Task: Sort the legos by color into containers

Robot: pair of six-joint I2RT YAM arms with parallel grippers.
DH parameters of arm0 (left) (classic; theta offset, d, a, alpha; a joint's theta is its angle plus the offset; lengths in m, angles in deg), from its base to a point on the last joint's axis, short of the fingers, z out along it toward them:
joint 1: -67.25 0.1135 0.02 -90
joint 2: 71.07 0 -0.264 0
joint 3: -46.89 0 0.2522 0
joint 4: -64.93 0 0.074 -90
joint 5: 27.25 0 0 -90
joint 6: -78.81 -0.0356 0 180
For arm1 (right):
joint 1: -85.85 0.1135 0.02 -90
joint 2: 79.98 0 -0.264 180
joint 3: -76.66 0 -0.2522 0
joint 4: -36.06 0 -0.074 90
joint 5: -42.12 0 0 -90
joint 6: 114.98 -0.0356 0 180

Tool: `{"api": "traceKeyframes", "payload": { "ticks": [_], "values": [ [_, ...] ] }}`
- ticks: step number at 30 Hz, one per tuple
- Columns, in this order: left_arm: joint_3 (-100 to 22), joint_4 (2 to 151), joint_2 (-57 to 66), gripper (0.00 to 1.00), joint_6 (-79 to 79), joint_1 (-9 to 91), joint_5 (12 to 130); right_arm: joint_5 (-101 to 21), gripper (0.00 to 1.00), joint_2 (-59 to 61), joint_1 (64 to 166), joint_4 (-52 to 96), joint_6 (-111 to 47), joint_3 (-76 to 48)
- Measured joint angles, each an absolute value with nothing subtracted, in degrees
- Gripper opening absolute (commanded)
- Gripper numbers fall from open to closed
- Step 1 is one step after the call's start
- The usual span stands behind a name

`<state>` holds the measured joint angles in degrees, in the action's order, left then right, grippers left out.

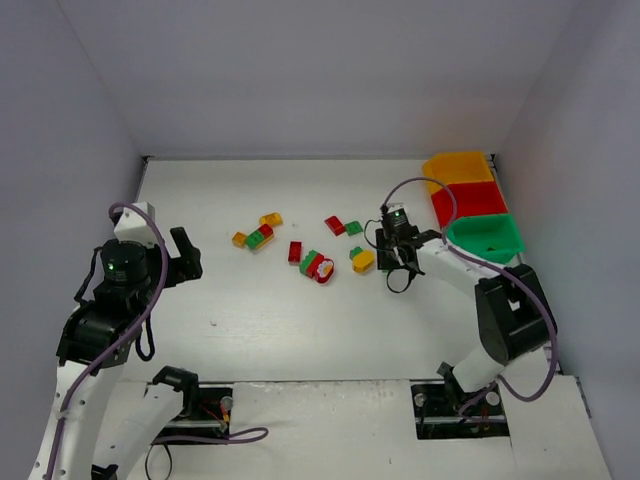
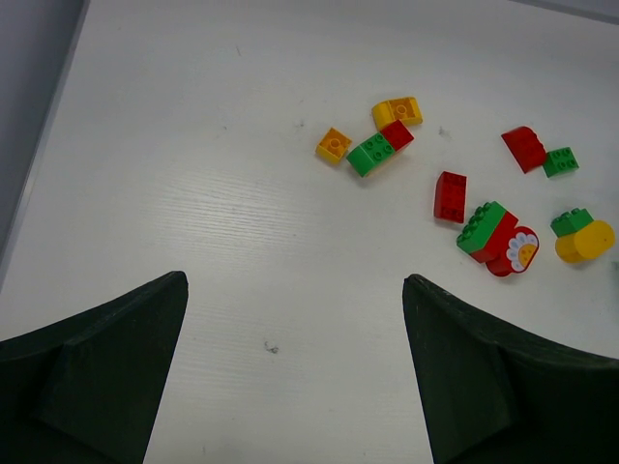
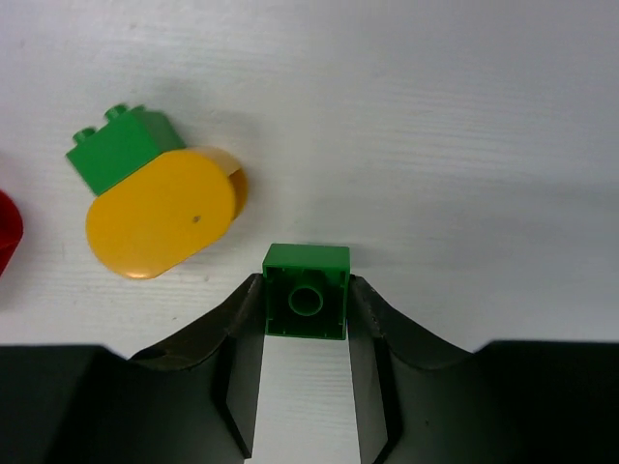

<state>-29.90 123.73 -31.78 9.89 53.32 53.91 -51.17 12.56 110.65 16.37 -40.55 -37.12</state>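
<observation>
The right gripper (image 3: 307, 290), closed on a green brick (image 3: 307, 307) by its very tips, may drop it short of the green bin (image 1: 487, 239). The left gripper (image 1: 187, 256) gapes empty.

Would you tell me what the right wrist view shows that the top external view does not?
Only the right wrist view shows the small green brick pinched by the right gripper, its hollow underside toward the camera. Only the top view shows the yellow bin, red bin and green bin at far right, the left gripper, and the scattered bricks further left. Both show the yellow rounded piece with a second green brick stuck to it, on the white table.
</observation>
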Motion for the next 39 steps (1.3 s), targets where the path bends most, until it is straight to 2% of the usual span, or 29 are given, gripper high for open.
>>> {"api": "traceKeyframes", "payload": {
  "ticks": [4, 10, 13, 15, 16, 17, 18, 20, 22, 28, 35, 39],
  "values": [
    [-29.9, 123.4, -31.8, 0.86, 9.9, 53.3, 53.9, -55.5, 0.00, 8.0, 105.6, 16.0, -41.3, -37.0],
    [-29.9, 123.2, -31.8, 0.86, 9.9, 53.3, 53.9, -63.2, 0.02, 4.9, 88.9, 14.3, -45.4, -33.7],
    [-29.9, 122.9, -31.8, 0.86, 9.8, 53.3, 54.0, -65.3, 0.06, 5.3, 84.6, 13.3, -47.4, -31.7],
    [-29.9, 122.6, -31.8, 0.86, 9.8, 53.3, 54.0, -66.4, 0.16, 6.4, 82.9, 13.0, -48.3, -30.0],
    [-29.9, 122.5, -31.8, 0.86, 9.8, 53.3, 54.1, -67.0, 0.29, 7.2, 82.2, 12.8, -48.7, -28.9],
    [-29.9, 122.3, -31.8, 0.85, 9.8, 53.3, 54.2, -67.3, 0.37, 8.1, 81.6, 12.8, -49.0, -28.0],
    [-29.9, 122.2, -31.8, 0.86, 9.8, 53.3, 54.4, -67.7, 0.53, 9.2, 80.9, 12.7, -49.2, -26.9],
    [-29.9, 122.1, -31.8, 0.86, 9.8, 53.3, 54.5, -68.2, 0.66, 11.0, 80.1, 12.6, -49.6, -25.4],
    [-29.9, 122.2, -31.8, 0.86, 9.8, 53.1, 54.7, -68.4, 0.73, 12.4, 79.5, 12.5, -49.4, -24.5],
    [-29.9, 122.2, -31.8, 0.86, 9.8, 53.0, 54.9, -64.1, 0.72, 13.1, 81.6, 12.1, -47.1, -23.3],
    [-29.9, 122.2, -31.3, 0.86, 9.8, 53.0, 55.0, -48.5, 0.77, 13.8, 94.5, 16.3, -38.0, -19.6],
    [-29.9, 122.3, -30.8, 0.86, 9.8, 53.0, 55.0, -42.5, 0.79, 18.1, 99.6, 18.5, -34.0, -15.0]
  ]
}}
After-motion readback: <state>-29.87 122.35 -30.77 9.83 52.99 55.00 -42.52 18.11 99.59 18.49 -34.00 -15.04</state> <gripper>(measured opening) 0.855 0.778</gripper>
